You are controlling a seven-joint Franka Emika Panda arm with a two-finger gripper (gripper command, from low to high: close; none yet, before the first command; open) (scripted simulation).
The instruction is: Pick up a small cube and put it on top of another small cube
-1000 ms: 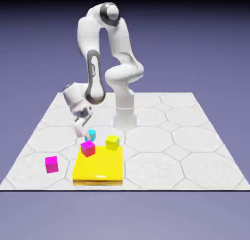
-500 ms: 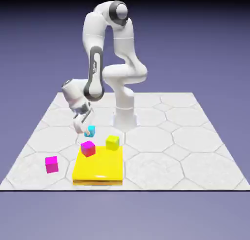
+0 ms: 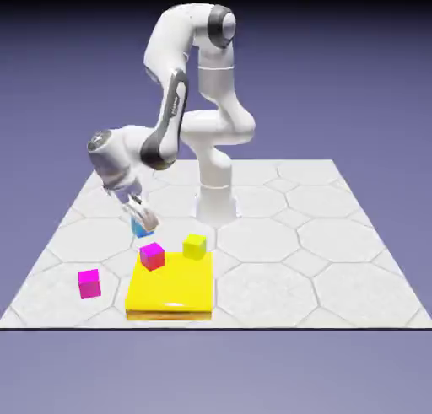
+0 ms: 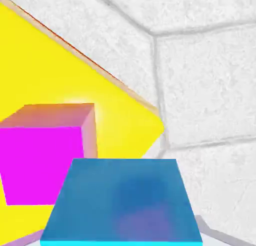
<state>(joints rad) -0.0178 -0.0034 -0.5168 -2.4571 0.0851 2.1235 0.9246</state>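
Above the table, near the far-left corner of the yellow slab, the gripper is seen clamped on the small cyan cube. The cube is held off the surface, between the finger tips, with the hand tilted down and toward the exterior view's right. The white arm is bent over from its base near the middle of the table.

Hand view: the cyan cube fills the bottom middle of the frame, large, and the finger tips are mostly hidden by it. Just past it a magenta cube is seen on the yellow slab, with pale hexagon tiles of the table beyond the slab's rounded corner.

On the slab two cubes are noted in the exterior view: a magenta cube at the far-left corner and a yellow-green cube near the far-right corner. The held cube is just above and to the left of the magenta one, apart from it.

A second magenta cube is seen on the tiles, well to the left of the slab, near the table's front edge.
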